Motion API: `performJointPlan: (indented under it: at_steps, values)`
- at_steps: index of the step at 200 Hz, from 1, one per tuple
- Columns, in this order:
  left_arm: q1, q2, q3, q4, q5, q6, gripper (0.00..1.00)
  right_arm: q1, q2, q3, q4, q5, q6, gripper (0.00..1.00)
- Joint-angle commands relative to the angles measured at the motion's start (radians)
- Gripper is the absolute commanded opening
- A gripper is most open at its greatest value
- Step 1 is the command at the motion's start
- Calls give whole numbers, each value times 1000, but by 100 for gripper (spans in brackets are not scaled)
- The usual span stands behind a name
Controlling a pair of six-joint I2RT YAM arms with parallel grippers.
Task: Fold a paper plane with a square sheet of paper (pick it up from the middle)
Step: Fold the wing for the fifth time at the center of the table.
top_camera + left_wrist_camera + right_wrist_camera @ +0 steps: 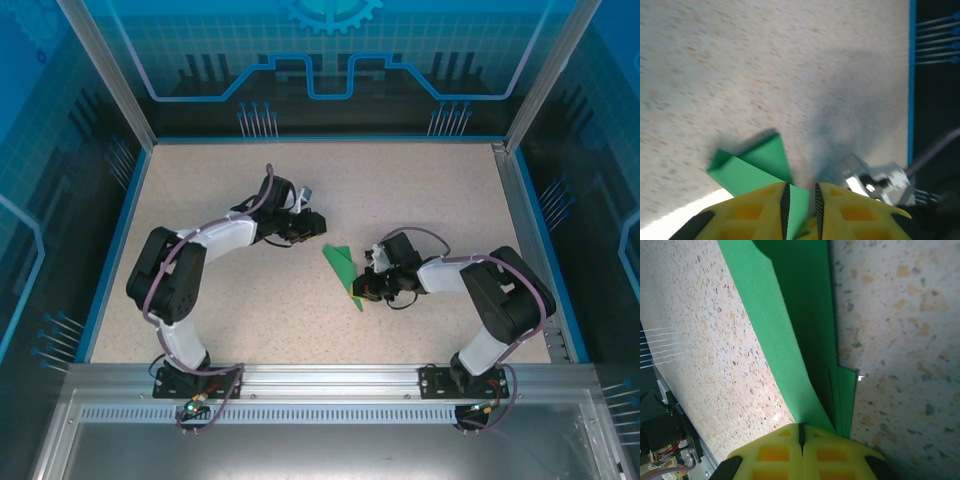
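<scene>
The green paper, folded into a slim pointed paper plane, lies on the speckled table between my two grippers. My right gripper is at its near end. In the right wrist view one wing of the plane curls up into the yellow jaws of the right gripper, which are shut on it. My left gripper hovers just beyond the far tip. In the left wrist view that gripper has a narrow gap between its fingers. The plane shows on the table beneath it, not pinched.
Blue walls and metal rails enclose the speckled table. Part of the right arm's grey metal wrist shows close to the right of the left fingers. Open tabletop stretches behind and to the left of the paper.
</scene>
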Motion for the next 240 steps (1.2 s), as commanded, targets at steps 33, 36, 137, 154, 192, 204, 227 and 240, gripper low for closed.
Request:
performJointPlan:
  at_steps: [33, 36, 137, 154, 192, 204, 227, 240]
  values:
    - [-100, 64, -63, 22, 66, 14, 20, 27, 40, -31, -143, 96, 10, 4]
    - [-102, 72, -63, 27, 65, 11, 20, 27, 39, -32, -144, 95, 10, 4]
    - [-93, 258, -8, -9, -75, 16, 21, 42, -63, 29, -195, 75, -3, 7]
    - [-91, 255, -29, -4, -71, 20, 21, 52, -81, 75, -212, 79, -5, 8]
    - [-93, 257, -45, 0, -60, 20, 22, 60, -32, 173, -208, 73, 0, 9]
    - [-93, 258, -42, 0, -57, 20, 21, 63, 0, 199, -204, 78, 0, 9]
    - [-92, 258, -40, -3, -56, 18, 22, 64, 76, 237, -186, 75, 4, 10]
    - [-93, 257, -40, -6, -56, 16, 22, 65, 113, 244, -164, 65, 9, 10]
